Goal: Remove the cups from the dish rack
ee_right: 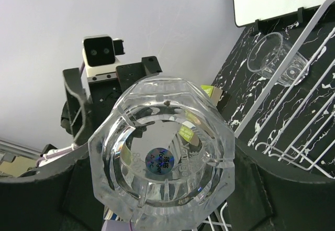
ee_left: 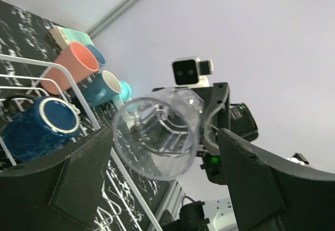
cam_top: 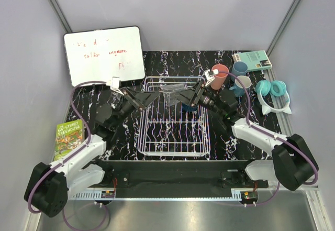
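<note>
- The right pincer [ee_right: 159,163] is clamping the glass [cam_top: 174,91] at its base end, fingers pressing in on both sides.
- The glass is hanging above the far half of the rack [cam_top: 175,153]. It is lying level, with its long axis running left to right between the arms, base facing the right pincer and mouth facing the left.
- The left pincer [ee_left: 165,136] is standing wide apart, its fingers flanking the mouth end. By my reading it is not gripping.
- Under the glass, a navy mug [ee_left: 44,123] is lying in the rack.
- Farther right, the tumbler [cam_top: 220,76] and two blue mugs [cam_top: 239,67] are standing on the desk [cam_top: 225,142]. The right arm is the nearer one to that spot.
</note>
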You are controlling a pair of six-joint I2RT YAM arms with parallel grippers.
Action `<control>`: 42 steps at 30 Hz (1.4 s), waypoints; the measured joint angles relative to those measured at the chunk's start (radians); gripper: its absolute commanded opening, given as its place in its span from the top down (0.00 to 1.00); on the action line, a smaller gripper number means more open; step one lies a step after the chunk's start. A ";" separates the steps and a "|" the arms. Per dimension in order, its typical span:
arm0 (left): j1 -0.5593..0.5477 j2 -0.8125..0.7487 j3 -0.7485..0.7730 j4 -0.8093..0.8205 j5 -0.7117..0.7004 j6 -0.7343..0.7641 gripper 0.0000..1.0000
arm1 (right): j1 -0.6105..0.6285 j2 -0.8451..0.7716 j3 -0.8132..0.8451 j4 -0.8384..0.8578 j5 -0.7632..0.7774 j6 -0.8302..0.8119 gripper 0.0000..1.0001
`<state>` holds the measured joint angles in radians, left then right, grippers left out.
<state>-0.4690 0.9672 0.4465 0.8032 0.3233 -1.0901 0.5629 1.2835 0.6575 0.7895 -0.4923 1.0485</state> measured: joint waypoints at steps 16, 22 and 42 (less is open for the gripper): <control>-0.115 0.093 0.082 -0.010 0.007 0.018 0.26 | 0.048 0.082 0.000 0.023 -0.025 0.003 1.00; -0.115 0.097 0.090 -0.025 0.006 0.029 0.52 | 0.074 0.031 -0.012 0.010 -0.021 -0.020 1.00; -0.145 0.127 0.169 -0.149 0.105 -0.006 1.00 | 0.083 -0.126 -0.105 -0.070 0.025 -0.098 0.41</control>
<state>-0.6144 1.0943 0.6159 0.6540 0.4278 -1.0966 0.6460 1.1576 0.5522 0.7193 -0.4671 0.9508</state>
